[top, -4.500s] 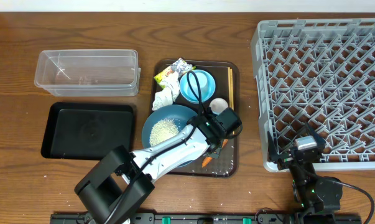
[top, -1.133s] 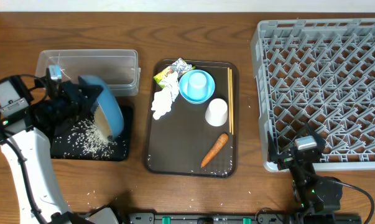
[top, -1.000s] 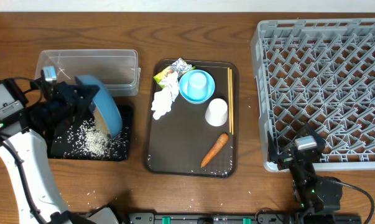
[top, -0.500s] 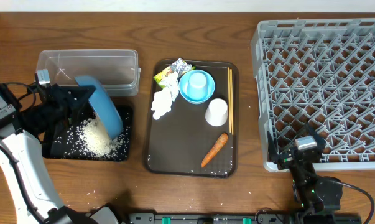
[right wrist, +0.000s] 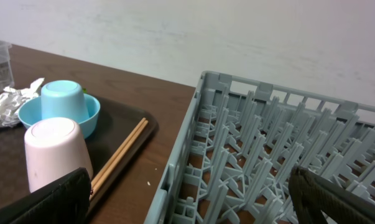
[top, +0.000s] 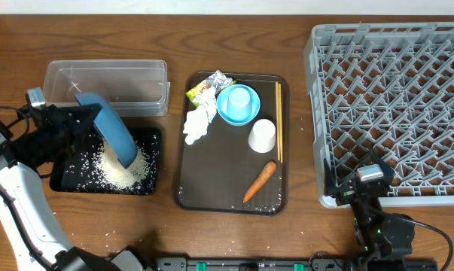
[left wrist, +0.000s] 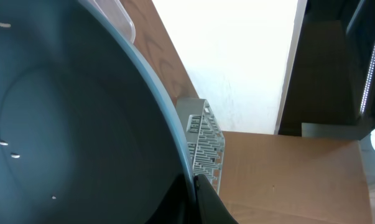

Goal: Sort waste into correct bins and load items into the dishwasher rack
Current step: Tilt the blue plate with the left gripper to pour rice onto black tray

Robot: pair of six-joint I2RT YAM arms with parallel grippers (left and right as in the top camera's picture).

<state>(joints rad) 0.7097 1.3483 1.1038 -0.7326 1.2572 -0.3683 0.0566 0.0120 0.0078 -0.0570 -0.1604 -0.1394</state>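
Observation:
My left gripper [top: 87, 118] is shut on the rim of the dark blue plate [top: 108, 129], held steeply tilted over the black tray [top: 57, 182]. White rice [top: 120, 170] lies heaped and scattered in that tray. In the left wrist view the plate [left wrist: 69, 124] fills the left half of the frame, with a few grains stuck to it and the left gripper [left wrist: 194, 190] pinching its edge. The carrot [top: 260, 181], tissue [top: 199, 120], wrapper [top: 208, 86], white cup [top: 262, 135], chopsticks [top: 278, 120] and light blue cup [top: 239, 98] in the bowl [top: 228, 113] sit on the brown tray. My right gripper [top: 366, 184] [right wrist: 190, 199] stands open at the rack's near corner.
The clear tub [top: 106, 86] stands behind the black tray. The grey dishwasher rack [top: 392, 98] [right wrist: 268, 155] fills the right side. The brown serving tray [top: 211, 199] lies mid-table. Stray rice grains dot the table near the front left.
The left arm has drawn back to the left and tipped the plate steeper. More rice has slid off it into the black tray. The right arm has not moved.

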